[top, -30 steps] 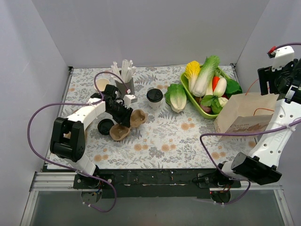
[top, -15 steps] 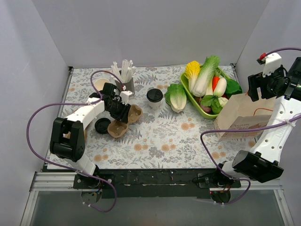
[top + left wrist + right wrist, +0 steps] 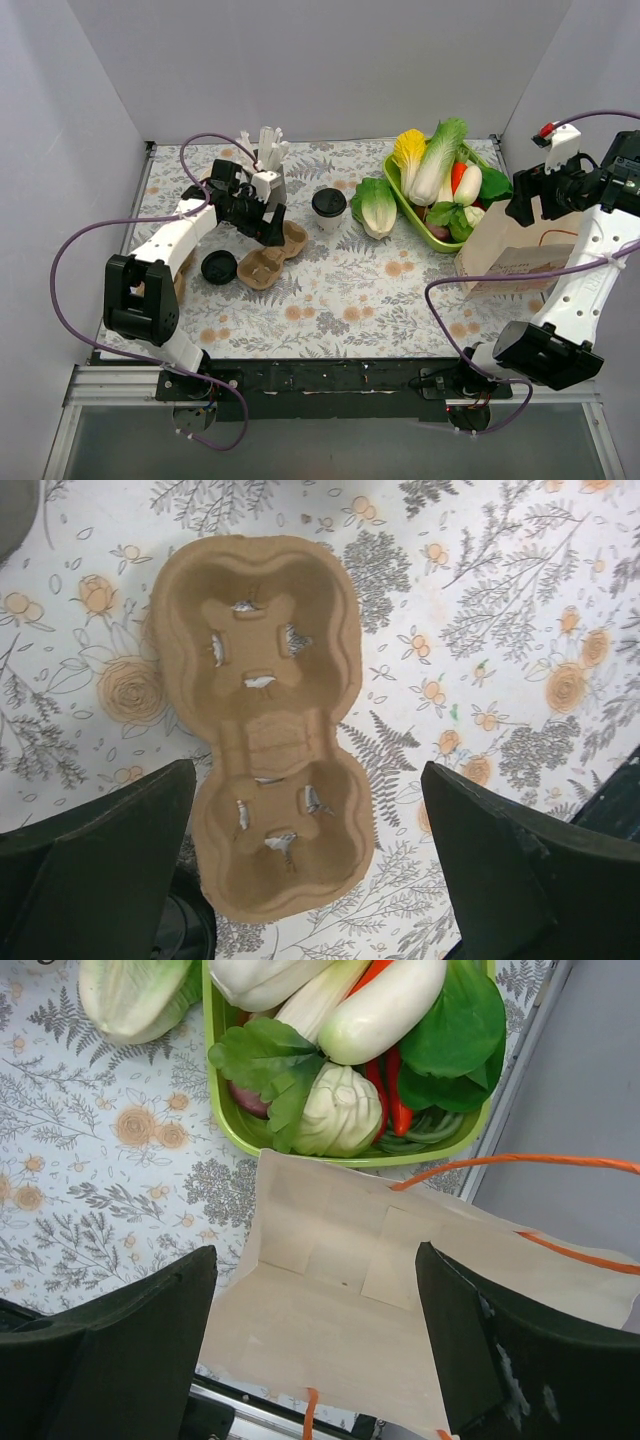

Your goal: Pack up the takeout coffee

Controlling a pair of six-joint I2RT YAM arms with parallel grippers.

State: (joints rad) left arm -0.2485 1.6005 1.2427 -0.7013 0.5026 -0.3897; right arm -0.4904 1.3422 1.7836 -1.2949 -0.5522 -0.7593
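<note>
The takeout coffee, a cream cup with a black lid, stands upright mid-table, to the right of my left gripper. My left gripper is open and hovers over a brown pulp cup carrier that lies flat on the floral mat, with both cup wells empty. Its fingers stand clear of the carrier on either side. My right gripper is open above the mouth of a tan paper bag with orange handles; it holds nothing.
A loose black lid lies left of the carrier. A grey holder of white stirrers stands behind the left gripper. A green tray of vegetables sits beside the bag, and a cabbage lies right of the coffee.
My left gripper has opened, let go of the cup carrier and risen slightly towards the far side. The right arm has swung left over the paper bag.
</note>
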